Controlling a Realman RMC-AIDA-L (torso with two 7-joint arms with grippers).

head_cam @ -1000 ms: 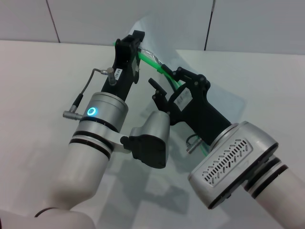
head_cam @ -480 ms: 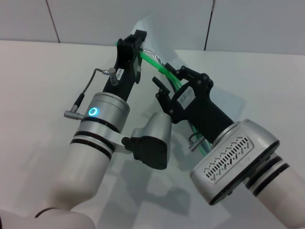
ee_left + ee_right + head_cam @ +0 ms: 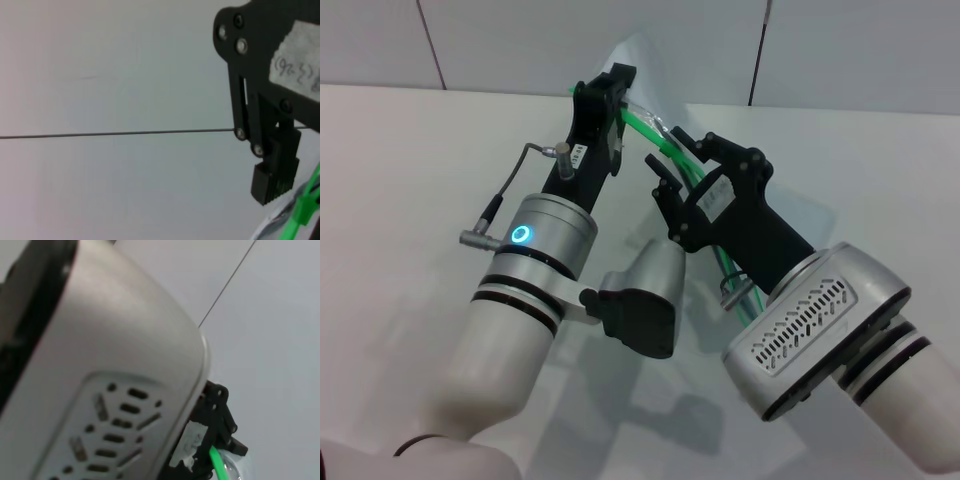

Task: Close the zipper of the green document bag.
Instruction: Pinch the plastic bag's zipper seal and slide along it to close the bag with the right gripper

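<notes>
Zipper [image 3: 645,128] shows as a thin bright green strip between the two arms in the head view, running from the far end near the left tool down toward the right arm's wrist. It belongs to the bag [image 3: 790,205], a flat pale translucent pouch that lies on the white surface [image 3: 400,170] behind and beside the right arm; its far corner rises a little in front of the wall. Much of the bag is hidden by the arms.

The left tool [image 3: 610,85] is at the far end of the green strip. Its black fingers stand narrow and close around that end, and they seem to hold the strip there, lifted off the surface.

The right tool [image 3: 672,165] is just beside the strip, a little nearer to the robot than the left one. Its fingers are spread apart, one on each side of the green line, and I cannot tell if they touch it. The slider tab is too small to find.

In the left wrist view, the other arm's black finger [image 3: 272,175] hangs beside the green strip. The right wrist view is mostly filled by the silver wrist housing [image 3: 100,365], with a bit of green at the bottom.
</notes>
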